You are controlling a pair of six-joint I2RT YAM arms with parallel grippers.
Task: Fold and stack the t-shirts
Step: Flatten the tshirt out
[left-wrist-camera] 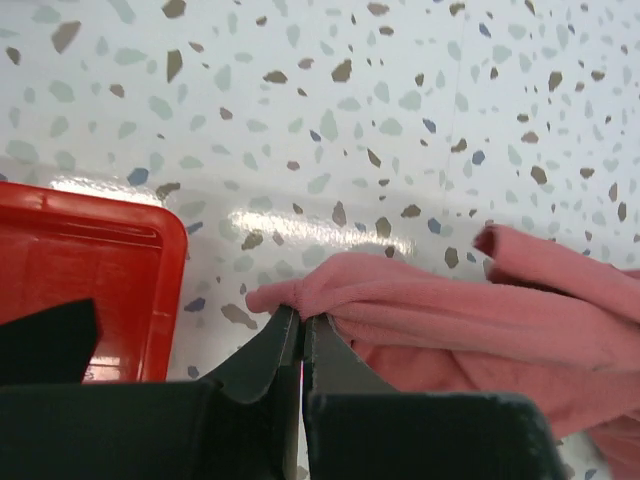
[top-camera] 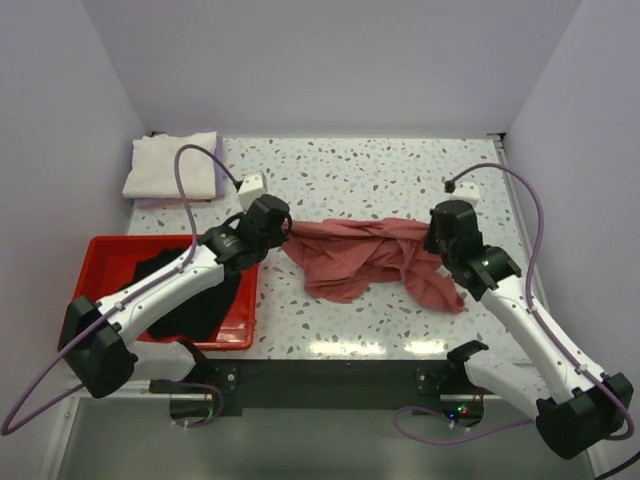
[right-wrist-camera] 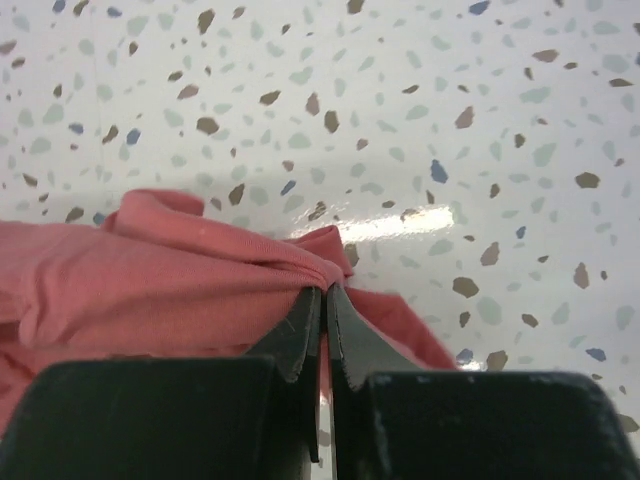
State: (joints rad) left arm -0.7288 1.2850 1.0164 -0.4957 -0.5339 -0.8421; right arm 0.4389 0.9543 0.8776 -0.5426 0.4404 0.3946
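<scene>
Back-left, folded cream-white cloth shirts (top-camera: 170, 165) sit stacked. Left gripper (left-wrist-camera: 300, 320) and right gripper (right-wrist-camera: 323, 295) clamp the crumpled salmon cloth t-shirt (top-camera: 365, 258); black cloth shirt (top-camera: 200, 300) waits.

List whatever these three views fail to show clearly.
Top view: left arm covers the middle of the black shirt; left wrist view crops it to a corner.
All views: salmon shirt bunched; which parts the left gripper and right gripper pinch is unreadable.
Top view: folded stack, layer count too small to tell.
</scene>
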